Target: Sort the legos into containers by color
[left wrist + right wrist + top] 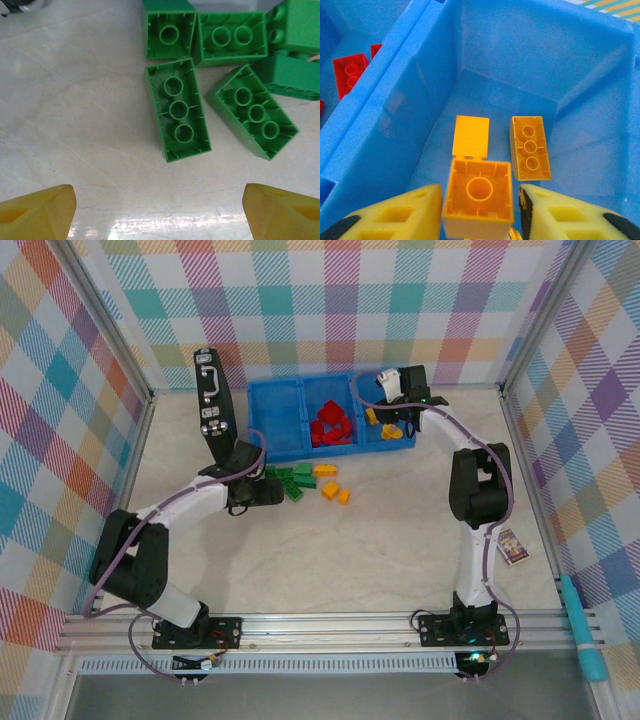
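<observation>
Arm bases sitting nearest, top view: left gripper hovering by green legos on table; red legos lying in blue tray's middle compartment.
Left wrist: fingers standing spread over upturned green legos.
Right wrist: right gripper pinching yellow-orange lego above tray's right compartment, two more yellow-orange bricks lying inside.

Pastel plaid walls, pale marbled tabletop, aluminium rails

Blue tray — red legos middle compartment, yellow legos right; green legos loose in front.
</observation>
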Robot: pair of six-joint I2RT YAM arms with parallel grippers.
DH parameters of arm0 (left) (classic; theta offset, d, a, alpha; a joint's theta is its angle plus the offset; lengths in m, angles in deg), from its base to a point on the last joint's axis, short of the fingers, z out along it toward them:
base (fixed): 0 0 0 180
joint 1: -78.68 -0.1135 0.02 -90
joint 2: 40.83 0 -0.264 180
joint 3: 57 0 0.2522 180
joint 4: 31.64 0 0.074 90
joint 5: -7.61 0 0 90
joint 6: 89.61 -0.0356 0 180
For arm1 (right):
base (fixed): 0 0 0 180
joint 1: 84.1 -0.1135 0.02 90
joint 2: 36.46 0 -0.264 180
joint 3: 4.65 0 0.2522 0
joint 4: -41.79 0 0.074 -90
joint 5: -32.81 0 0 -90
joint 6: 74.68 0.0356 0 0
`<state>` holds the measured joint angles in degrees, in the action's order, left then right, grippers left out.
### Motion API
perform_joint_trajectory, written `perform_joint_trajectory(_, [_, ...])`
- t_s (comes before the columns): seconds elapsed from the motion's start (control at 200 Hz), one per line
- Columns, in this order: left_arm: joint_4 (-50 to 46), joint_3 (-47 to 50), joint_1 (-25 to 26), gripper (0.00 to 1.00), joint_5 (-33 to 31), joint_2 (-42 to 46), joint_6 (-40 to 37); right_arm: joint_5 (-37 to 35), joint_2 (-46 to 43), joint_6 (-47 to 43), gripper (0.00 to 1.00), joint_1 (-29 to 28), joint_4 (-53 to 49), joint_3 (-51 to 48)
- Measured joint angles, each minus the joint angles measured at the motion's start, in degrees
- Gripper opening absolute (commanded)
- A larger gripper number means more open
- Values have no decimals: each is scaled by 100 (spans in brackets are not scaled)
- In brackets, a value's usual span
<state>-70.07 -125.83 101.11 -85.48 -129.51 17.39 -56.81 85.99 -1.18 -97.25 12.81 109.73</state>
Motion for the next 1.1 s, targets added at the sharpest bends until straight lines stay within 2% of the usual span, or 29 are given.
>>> perform_joint_trajectory(0.21, [138,-267,37,85,-90,-603,13,125,31,-28,62,0,-2,0])
perform_joint_trajectory(0.56, [192,-573,37,77,-210,-1019,15,328,-251,-4,68,0,122,-260])
perform_joint_trajectory(0.615, [229,-623,37,73,-210,-1119,9,361,-435,0,70,0,173,-372])
perform_joint_trajectory(0.675, [238,-671,37,69,-205,-1241,-2,411,-717,17,78,0,271,-527])
perform_joint_trajectory(0.73, [238,-697,37,65,-199,-1333,20,470,-1027,85,89,0,378,-691])
perform_joint_trajectory(0.76, [236,-708,37,63,-197,-1370,17,498,-1180,111,100,0,452,-774])
perform_joint_trajectory(1.105, [240,-713,44,31,-195,-1467,33,859,-3165,398,99,-22,833,-1696])
